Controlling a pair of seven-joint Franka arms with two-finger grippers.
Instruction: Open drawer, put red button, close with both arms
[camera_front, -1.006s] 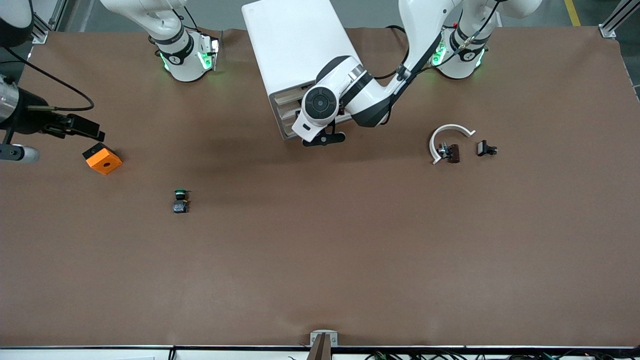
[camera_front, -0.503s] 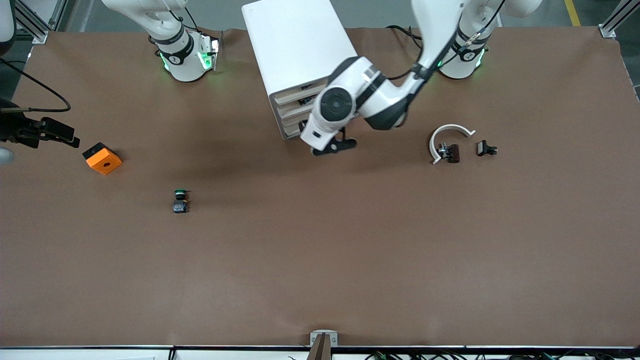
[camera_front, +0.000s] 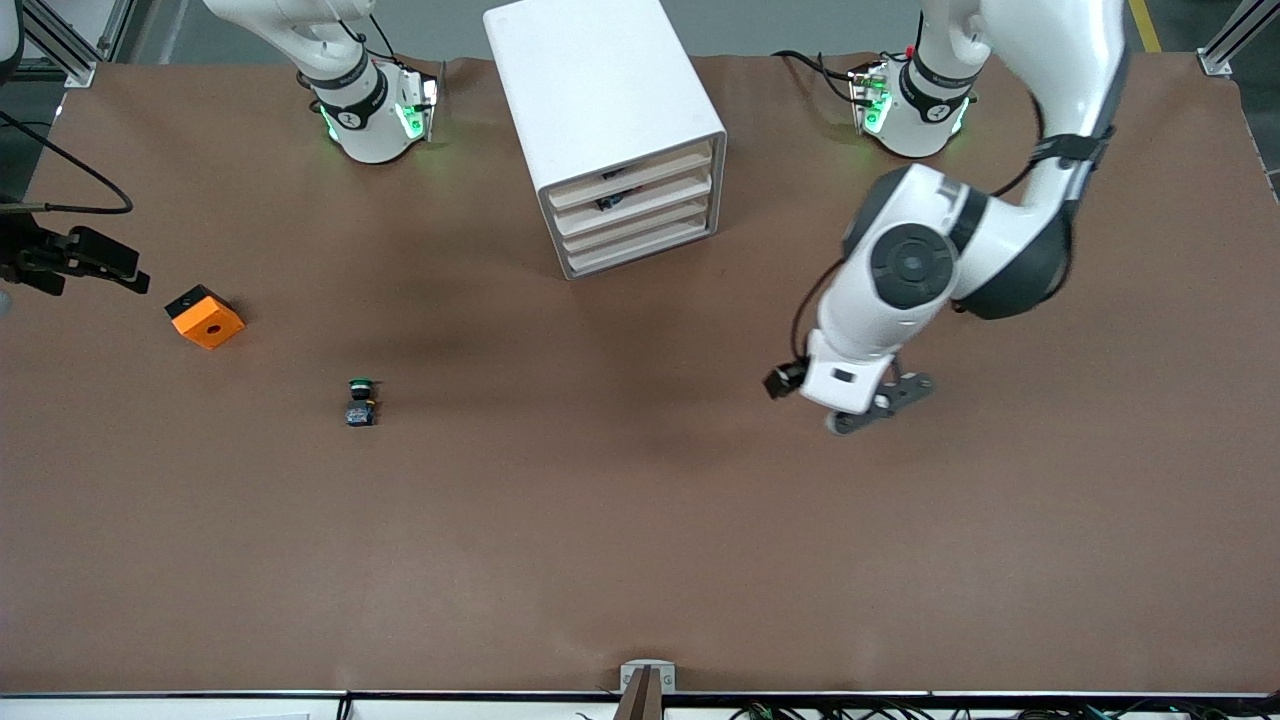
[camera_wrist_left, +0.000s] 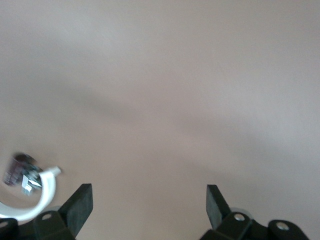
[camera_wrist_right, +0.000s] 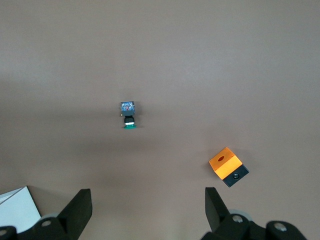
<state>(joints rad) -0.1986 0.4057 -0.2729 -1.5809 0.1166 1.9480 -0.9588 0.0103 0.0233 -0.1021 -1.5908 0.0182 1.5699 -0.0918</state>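
- Front view: we see the drawer (camera_front: 655, 198) pushed in. A small dark thing shows at its top edge, possibly the red button; we cannot tell. A dark-red cap lies on the table, hidden here by the left arm. The left gripper (camera_front: 880, 402) hangs over bare table toward the left arm's end. The right gripper (camera_front: 105, 265) hangs beside the orange block (camera_front: 205, 317).
- Left wrist view: the left gripper (camera_wrist_left: 149, 197) is spread wide and empty, near a white arc piece (camera_wrist_left: 42, 200).
- Right wrist view: the right gripper (camera_wrist_right: 147, 200) is also released, above the green-capped twin (camera_wrist_right: 128, 115).
- We judge such a button light, rigid and slick at the cap, so it is best pinched across its base block.
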